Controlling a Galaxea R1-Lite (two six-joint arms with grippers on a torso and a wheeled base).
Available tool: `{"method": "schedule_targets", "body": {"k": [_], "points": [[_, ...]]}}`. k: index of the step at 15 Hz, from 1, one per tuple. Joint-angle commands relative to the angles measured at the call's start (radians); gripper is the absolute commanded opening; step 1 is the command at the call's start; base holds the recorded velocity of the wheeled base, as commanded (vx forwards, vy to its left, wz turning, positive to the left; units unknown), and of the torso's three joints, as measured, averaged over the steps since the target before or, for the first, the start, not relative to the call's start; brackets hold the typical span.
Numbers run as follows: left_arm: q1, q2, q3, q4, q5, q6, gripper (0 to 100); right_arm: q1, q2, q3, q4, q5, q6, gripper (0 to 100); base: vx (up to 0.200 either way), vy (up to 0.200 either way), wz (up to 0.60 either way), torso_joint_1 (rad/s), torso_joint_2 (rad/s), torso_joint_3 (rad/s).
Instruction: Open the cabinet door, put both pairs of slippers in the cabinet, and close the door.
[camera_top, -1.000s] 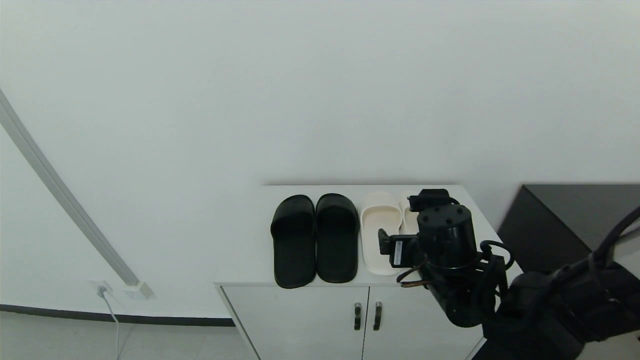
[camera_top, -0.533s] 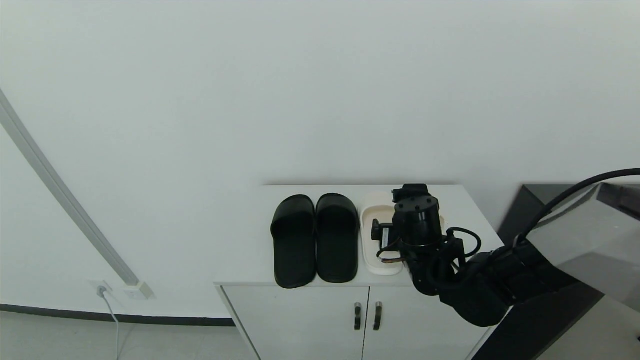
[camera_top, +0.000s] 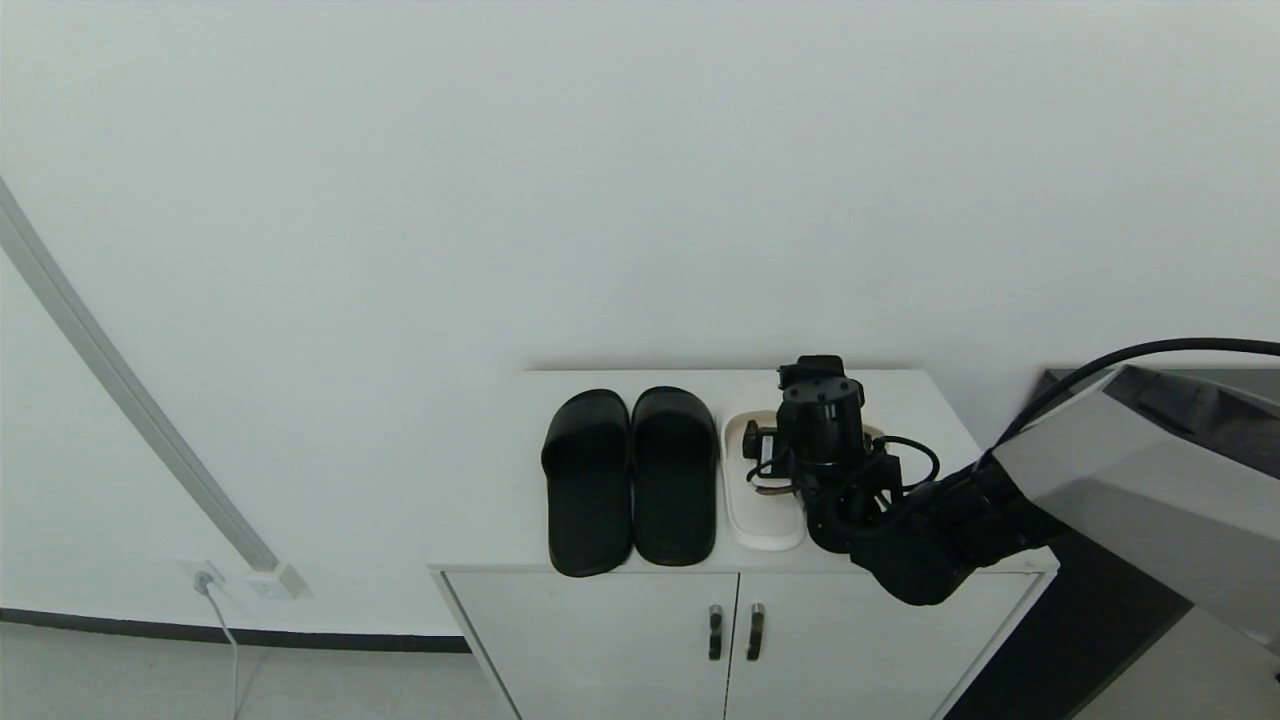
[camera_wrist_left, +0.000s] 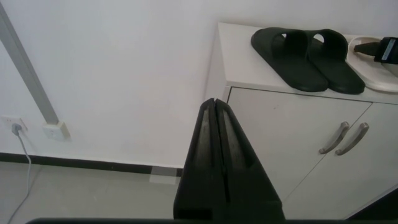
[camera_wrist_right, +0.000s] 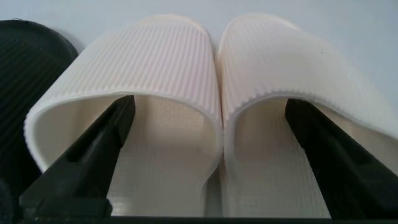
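Black slippers (camera_top: 675, 470), left pair: plain black, no pattern.
Cream slippers (camera_wrist_right: 180, 68), right pair: off-white; straps finely ribbed, footbeds in a small grid texture.
Cabinet (camera_top: 600, 640): plain white top and doors; handles (camera_wrist_left: 336, 137) grey.
Right gripper (camera_wrist_right: 208, 124): black.
Wall (camera_top: 400, 200): plain white, with dark skirting (camera_top: 100, 625).

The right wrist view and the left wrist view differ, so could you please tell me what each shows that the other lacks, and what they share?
The right wrist view adds the open right claw, one finger inside each of the cream slippers, under their ribbed straps. The left wrist view adds the shut left claw, the closed cabinet doors with their two handles, and a wall socket near the floor. Both share the black slippers, part of the cream slippers and the cabinet top.
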Motion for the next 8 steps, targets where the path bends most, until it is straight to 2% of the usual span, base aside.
{"method": "schedule_targets", "body": {"k": [1,8], "points": [[0.000,0.000,0.000,0.000,0.000,-0.001,0,-0.007,0.004,-0.009,-0.001,0.000,-0.003,0,0.000,0.000,0.00,0.000,0.00,0.000],[0.000,0.000,0.000,0.000,0.000,-0.001,0,-0.013,-0.005,-0.009,-0.004,-0.002,-0.015,0,0.000,0.000,0.00,0.000,0.00,0.000]]}}
